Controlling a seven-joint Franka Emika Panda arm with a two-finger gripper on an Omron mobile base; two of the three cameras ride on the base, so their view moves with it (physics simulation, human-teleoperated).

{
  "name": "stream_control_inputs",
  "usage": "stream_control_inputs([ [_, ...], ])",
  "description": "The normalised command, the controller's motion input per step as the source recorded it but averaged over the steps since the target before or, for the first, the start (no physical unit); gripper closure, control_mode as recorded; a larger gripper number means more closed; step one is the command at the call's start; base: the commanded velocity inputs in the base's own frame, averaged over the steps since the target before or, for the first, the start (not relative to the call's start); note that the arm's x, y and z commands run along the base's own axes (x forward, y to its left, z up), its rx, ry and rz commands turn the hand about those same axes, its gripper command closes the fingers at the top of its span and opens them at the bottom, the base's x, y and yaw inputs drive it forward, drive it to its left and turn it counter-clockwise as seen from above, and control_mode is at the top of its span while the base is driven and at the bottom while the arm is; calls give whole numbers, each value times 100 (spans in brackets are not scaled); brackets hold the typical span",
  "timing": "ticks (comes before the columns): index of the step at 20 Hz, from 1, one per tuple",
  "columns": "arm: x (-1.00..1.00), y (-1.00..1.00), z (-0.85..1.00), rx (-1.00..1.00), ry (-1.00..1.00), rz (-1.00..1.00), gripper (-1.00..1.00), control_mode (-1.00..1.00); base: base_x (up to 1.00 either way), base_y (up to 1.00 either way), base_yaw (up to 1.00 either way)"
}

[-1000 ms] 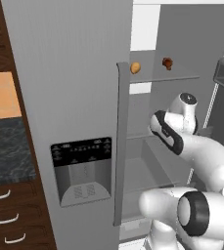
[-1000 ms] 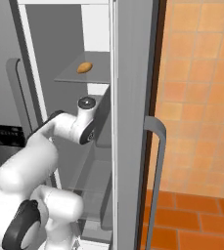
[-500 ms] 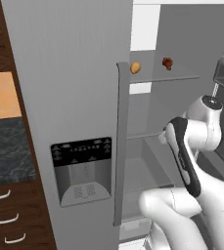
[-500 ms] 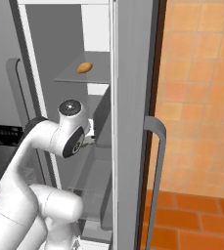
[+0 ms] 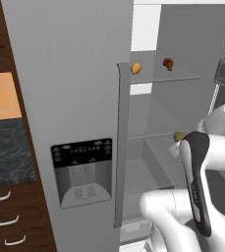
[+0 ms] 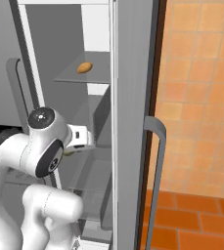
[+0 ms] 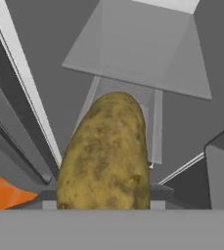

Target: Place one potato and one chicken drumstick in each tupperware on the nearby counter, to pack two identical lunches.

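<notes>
In front of the open fridge, an olive-tan potato was held clamped in the gripper; a yellow-orange potato and a drumstick were seen on the upper shelf.

Olive-tan potato upright between the gripper fingers; orange potato and red-brown chicken drumstick shelved above.

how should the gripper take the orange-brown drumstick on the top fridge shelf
A judgement: grip the drumstick across its fat rounded end, coming in level from the open front of the fridge, above the glass shelf. It sits near the shelf's front edge, apart from the yellow-orange potato. The gripper is shut on the olive-tan potato, so unload that first.
</notes>
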Motion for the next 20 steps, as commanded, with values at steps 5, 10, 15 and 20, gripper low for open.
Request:
stream_control_inputs([
  [5, 0, 0, 0, 0, 0, 0, 100, 100, -36, 52, 7],
  [10, 0, 0, 0, 0, 0, 0, 100, 100, 3, 100, 10],
  [15, 0, 0, 0, 0, 0, 0, 100, 100, 10, 100, 7],
  [20, 0, 0, 0, 0, 0, 0, 100, 100, 40, 100, 2],
])
